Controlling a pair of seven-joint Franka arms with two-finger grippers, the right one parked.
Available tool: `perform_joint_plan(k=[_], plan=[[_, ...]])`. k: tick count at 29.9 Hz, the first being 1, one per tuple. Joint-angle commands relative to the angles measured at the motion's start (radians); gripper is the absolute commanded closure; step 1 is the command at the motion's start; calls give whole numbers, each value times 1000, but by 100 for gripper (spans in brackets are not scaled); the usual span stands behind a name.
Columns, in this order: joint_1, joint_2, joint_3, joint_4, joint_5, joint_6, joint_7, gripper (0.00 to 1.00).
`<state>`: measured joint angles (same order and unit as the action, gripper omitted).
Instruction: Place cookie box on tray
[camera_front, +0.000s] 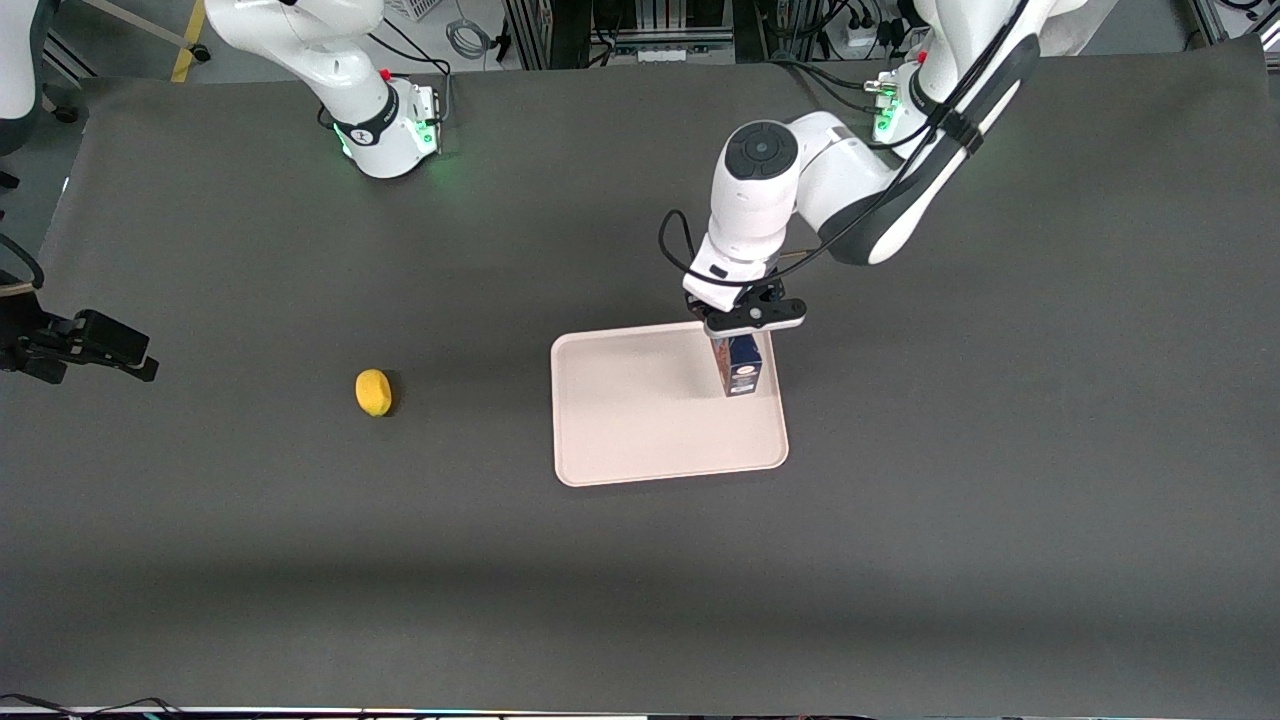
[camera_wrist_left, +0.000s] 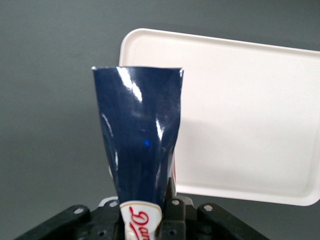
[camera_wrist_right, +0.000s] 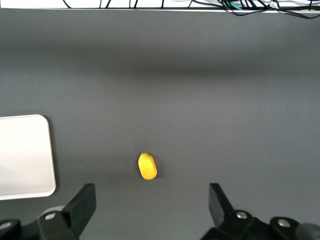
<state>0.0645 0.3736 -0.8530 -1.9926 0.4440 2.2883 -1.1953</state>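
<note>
Pinched navy cookie box (camera_wrist_left: 140, 150) hangs upright in the clenched gripper (camera_front: 745, 318) over the tray (camera_front: 640, 430), near its edge toward the working arm. Carry done; lowering and release remain (contact with tray unclear). Yellow lump (camera_front: 373, 392) lies well apart.

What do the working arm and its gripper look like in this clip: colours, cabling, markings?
The working left arm is glossy white with rounded joints, a dark grey round cap, a black forearm panel and black cables. Green lights glow at its base. Its gripper is black, with screw heads showing on its body in the wrist view.
</note>
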Motion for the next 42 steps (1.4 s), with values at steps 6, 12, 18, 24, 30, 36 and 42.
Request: perform_joint_plan(k=[6,12,18,24,30,36,42], plan=[[-8,120,6,11,163,53,-79,73],[-6,142,17,12,168,49,-81,73],[-6,180,25,12,228,54,-82,73],[-6,214,26,18,288,59,-113,72],[-6,240,41,31,318,82,-145,70],[-6,242,52,31,320,88,-145,70],[-6,249,52,34,318,89,-145,21]])
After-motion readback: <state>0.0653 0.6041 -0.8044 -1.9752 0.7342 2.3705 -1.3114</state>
